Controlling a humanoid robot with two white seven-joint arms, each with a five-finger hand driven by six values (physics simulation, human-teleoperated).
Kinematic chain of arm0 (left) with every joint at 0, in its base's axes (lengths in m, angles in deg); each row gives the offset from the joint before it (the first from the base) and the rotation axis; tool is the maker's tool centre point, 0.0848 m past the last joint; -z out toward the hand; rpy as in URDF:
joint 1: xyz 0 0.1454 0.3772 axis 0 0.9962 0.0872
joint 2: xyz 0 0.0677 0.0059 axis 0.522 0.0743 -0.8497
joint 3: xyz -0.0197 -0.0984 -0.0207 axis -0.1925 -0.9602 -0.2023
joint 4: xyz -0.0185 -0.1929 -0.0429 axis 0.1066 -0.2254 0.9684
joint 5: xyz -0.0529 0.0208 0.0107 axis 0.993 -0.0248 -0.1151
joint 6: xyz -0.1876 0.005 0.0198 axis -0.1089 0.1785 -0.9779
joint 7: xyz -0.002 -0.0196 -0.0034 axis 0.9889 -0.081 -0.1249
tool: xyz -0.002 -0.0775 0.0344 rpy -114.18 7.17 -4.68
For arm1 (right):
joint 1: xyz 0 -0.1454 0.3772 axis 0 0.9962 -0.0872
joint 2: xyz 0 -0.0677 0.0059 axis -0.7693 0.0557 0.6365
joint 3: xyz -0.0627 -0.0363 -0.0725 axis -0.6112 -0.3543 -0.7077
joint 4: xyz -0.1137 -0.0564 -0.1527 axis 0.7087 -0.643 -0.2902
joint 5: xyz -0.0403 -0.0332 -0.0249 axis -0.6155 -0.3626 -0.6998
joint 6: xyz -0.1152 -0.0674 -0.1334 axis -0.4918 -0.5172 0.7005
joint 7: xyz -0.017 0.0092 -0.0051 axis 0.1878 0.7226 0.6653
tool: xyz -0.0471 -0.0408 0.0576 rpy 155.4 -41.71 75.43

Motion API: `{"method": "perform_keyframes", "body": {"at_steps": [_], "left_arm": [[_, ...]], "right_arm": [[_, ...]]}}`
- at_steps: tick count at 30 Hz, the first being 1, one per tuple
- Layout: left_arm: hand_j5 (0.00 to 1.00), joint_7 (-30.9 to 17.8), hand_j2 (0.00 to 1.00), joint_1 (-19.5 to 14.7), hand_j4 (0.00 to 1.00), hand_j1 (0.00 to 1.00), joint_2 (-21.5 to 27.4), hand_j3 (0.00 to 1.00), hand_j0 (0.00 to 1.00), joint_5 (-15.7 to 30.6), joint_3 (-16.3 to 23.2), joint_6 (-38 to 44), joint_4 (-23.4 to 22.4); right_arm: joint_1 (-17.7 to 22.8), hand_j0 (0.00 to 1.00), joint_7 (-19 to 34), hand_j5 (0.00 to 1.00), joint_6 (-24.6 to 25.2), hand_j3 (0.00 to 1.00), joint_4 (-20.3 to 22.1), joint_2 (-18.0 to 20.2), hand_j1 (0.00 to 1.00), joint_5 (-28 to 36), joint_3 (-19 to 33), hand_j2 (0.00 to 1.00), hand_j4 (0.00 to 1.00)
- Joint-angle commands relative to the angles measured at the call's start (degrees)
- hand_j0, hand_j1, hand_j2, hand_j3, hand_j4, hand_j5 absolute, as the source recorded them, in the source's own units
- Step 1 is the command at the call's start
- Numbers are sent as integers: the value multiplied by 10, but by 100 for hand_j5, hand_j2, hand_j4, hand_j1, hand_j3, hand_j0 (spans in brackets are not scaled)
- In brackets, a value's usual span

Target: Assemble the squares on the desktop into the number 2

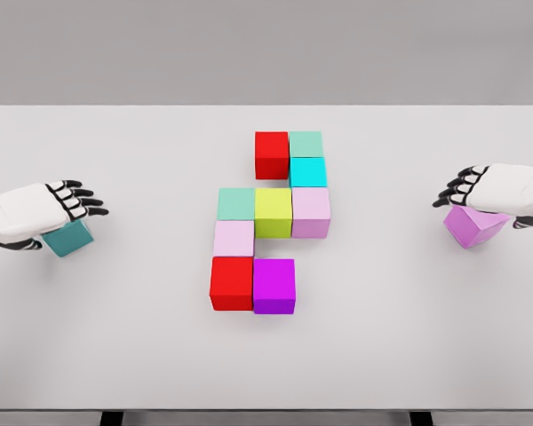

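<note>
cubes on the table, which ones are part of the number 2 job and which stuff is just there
Part of the job:
- nine cubes already laid out mid-table, from the red cube at top to the magenta cube at bottom
- teal cube under the left hand
- purple cube under the right hand

Just there:
- the white table; no stray items show on it

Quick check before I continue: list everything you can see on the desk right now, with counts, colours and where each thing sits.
Table: one, white, fills the view.
Assembled cubes: nine, mid-table. Top row red, pale green; cyan below; middle row pale green, yellow-green, pink; pink below; bottom row red, magenta.
Teal cube: one, far left, under the left hand.
Purple cube: one, far right, under the right hand.
Left hand: white with black fingers, over the teal cube.
Right hand: same, over the purple cube.
</note>
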Motion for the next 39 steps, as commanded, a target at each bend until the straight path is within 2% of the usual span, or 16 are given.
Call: {"method": "perform_keyframes", "body": {"at_steps": [1, 12, 15, 19, 24, 27, 28, 29, 34, 35, 36, 39], "left_arm": [[100, 0, 100, 0, 100, 100, -2, 100, 100, 2, 7, 0, -5], [100, 1, 100, -20, 100, 100, -9, 100, 100, -5, 28, 0, -10], [100, 0, 100, -20, 100, 100, -13, 100, 100, -5, 29, 0, -10], [100, 1, 100, -20, 100, 100, -14, 100, 100, -4, 31, 0, -9], [100, 0, 100, -20, 100, 100, -14, 100, 100, -5, 31, 0, -9], [84, 0, 84, -20, 84, 84, -14, 84, 84, -14, 31, 0, -9], [76, 0, 76, -20, 76, 76, -14, 76, 76, -14, 31, 0, -9], [73, 0, 73, -20, 73, 73, -14, 73, 73, -17, 31, 0, -9], [67, 0, 67, -20, 67, 67, -14, 67, 67, -16, 31, 0, -10], [67, 0, 67, -21, 67, 67, -14, 67, 67, -16, 31, 0, -10], [67, 0, 67, -23, 67, 67, -14, 67, 67, -16, 31, 0, -10], [68, 0, 68, -26, 68, 68, -14, 68, 68, -16, 31, 0, -9]], "right_arm": [[0, 100, 0, 100, 1, 100, -1, -3, 100, -3, -1, 100, 100], [0, 100, 0, 100, 1, 100, -5, -12, 100, -19, -20, 100, 100], [0, 100, 0, 100, 1, 100, -9, -12, 100, -19, -20, 100, 100], [-3, 100, 0, 100, 1, 100, -33, -33, 100, -39, -20, 100, 100], [-4, 100, 0, 100, 1, 100, -34, -33, 100, -39, -20, 100, 100], [-4, 100, 0, 100, 1, 100, -43, -32, 100, -39, -20, 100, 100], [-4, 100, 0, 100, 1, 100, -45, -32, 100, -39, -20, 100, 100], [-4, 100, 0, 100, 1, 100, -46, -32, 100, -39, -20, 100, 100], [-4, 98, 0, 98, 1, 98, -47, -30, 98, -39, -20, 98, 98], [-4, 90, 0, 90, 1, 90, -46, -28, 90, -40, -20, 90, 90], [-4, 86, 0, 86, 1, 86, -46, -27, 86, -40, -20, 86, 86], [-4, 83, 0, 83, 1, 83, -45, -27, 83, -41, -20, 83, 83]]}}
